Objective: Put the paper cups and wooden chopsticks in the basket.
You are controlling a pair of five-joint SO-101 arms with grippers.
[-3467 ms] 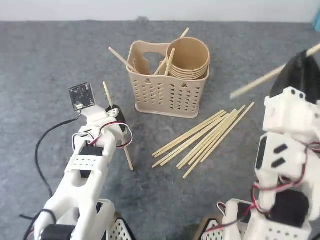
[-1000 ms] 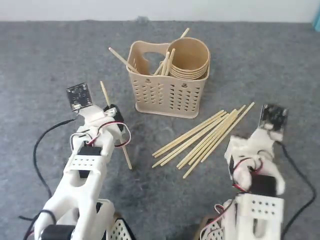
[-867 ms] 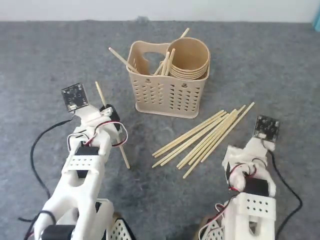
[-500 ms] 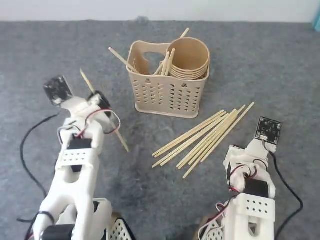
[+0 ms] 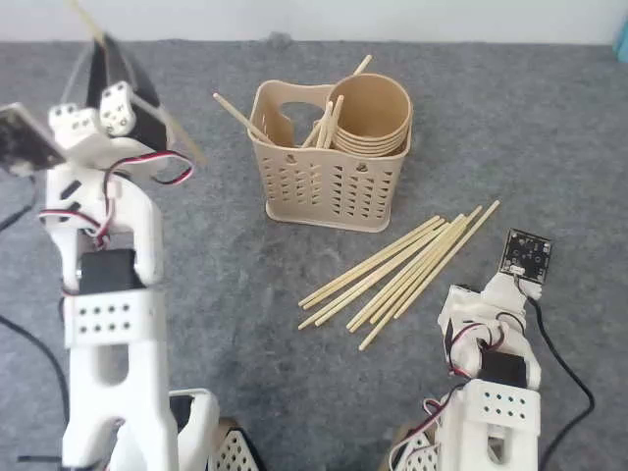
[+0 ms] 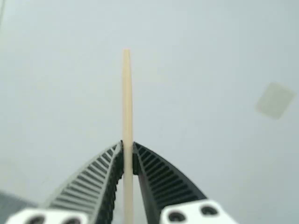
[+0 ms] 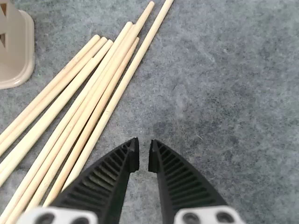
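Note:
My left gripper (image 6: 127, 145) is shut on one wooden chopstick (image 6: 126, 93), whose tip sticks out past the jaws. In the high view that left gripper (image 5: 100, 49) is raised high at the back left, with the chopstick (image 5: 183, 138) slanting down toward the basket (image 5: 329, 182). The beige basket holds a stack of paper cups (image 5: 371, 110) and several chopsticks (image 5: 322, 126). A loose bundle of chopsticks (image 5: 402, 267) lies on the carpet in front of the basket, to its right. My right gripper (image 7: 141, 155) hovers low over bare carpet beside this bundle (image 7: 79, 116), jaws slightly open with nothing between them.
Grey carpet (image 5: 510, 128) covers the table. The right arm (image 5: 491, 339) is folded low at the front right, and the left arm's column (image 5: 108, 294) stands at the front left. The basket's foot (image 7: 14, 56) shows at the edge of the right wrist view.
The left arm has swung up and toward the back left, lifting the chopstick off the carpet. The right arm came down to the front right and has held still over the last half second.

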